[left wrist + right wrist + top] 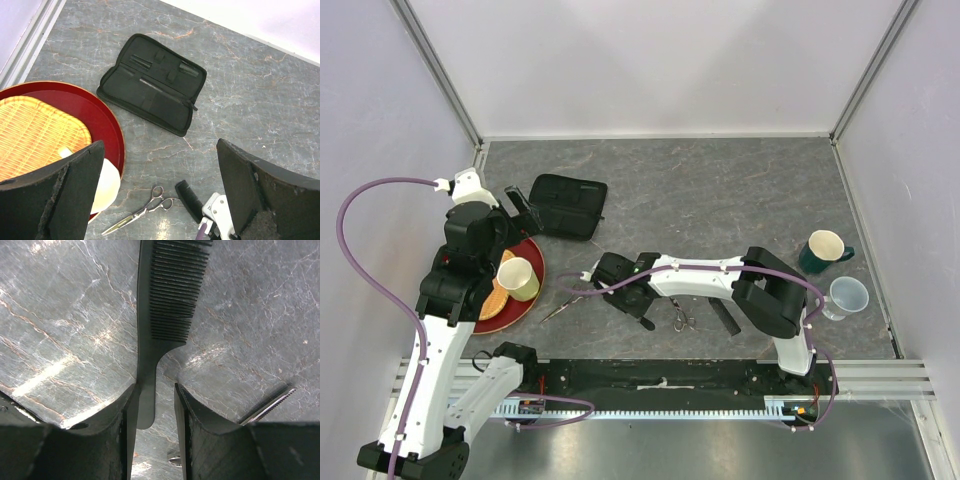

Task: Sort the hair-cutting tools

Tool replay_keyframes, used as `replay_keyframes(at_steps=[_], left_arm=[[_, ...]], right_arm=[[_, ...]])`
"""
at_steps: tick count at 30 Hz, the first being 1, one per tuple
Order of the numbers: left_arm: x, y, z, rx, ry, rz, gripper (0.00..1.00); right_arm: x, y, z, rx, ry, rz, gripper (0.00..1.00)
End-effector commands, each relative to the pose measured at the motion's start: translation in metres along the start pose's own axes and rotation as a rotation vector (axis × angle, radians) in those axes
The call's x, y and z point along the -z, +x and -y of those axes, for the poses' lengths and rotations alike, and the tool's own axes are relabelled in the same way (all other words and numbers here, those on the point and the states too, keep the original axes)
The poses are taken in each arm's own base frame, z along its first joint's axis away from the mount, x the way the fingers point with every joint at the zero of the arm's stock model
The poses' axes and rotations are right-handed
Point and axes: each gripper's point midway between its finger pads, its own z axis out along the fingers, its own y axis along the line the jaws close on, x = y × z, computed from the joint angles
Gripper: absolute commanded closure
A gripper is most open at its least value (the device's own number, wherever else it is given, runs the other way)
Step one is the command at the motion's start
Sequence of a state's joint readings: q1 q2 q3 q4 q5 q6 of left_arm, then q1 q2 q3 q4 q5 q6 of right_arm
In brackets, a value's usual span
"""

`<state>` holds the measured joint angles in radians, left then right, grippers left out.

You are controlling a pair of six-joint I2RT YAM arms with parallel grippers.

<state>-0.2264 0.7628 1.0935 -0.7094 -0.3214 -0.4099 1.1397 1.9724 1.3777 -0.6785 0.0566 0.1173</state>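
A black comb with a tapered handle (170,295) lies on the grey table. My right gripper (155,400) is low over it and open; the handle sits between the fingers, against the left finger and clear of the right. The comb's other end shows in the left wrist view (190,200). One pair of silver scissors (560,308) lies left of the right gripper (636,303) and also shows in the left wrist view (145,209). A second pair (683,320) and a straight black comb (725,318) lie right of it. My left gripper (159,145) is wide open and empty, high over the tray's edge.
A red round tray (535,285) with a bamboo mat (40,132) and a pale yellow cup (518,278) stands at the left. An open black case (565,205) lies behind it. A dark green mug (825,250) and a clear cup (847,297) stand at the right.
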Motion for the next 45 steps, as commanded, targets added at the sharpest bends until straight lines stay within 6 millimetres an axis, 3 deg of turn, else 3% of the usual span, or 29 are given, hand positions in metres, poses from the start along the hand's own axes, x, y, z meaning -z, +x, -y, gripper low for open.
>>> replay_keyframes(at_steps=[1,18,34,40,45], left_arm=[[0.001,-0.008,0.000,0.037,-0.003,0.034,0.00],[0.002,-0.008,-0.001,0.037,-0.006,0.039,0.00],[0.003,-0.008,-0.002,0.037,-0.011,0.042,0.00],[0.003,-0.009,-0.003,0.037,-0.013,0.046,0.00],[0.004,-0.008,-0.003,0.035,-0.011,0.046,0.00]], right_arm=[[-0.001,-0.001,-0.010,-0.006,-0.012,-0.011,0.58],[0.030,-0.030,-0.007,-0.065,0.055,0.108,0.50],[-0.002,0.004,-0.022,-0.080,0.003,-0.056,0.51],[-0.012,0.015,-0.019,-0.076,0.023,-0.103,0.58],[-0.018,0.020,-0.017,-0.071,0.043,-0.124,0.82]])
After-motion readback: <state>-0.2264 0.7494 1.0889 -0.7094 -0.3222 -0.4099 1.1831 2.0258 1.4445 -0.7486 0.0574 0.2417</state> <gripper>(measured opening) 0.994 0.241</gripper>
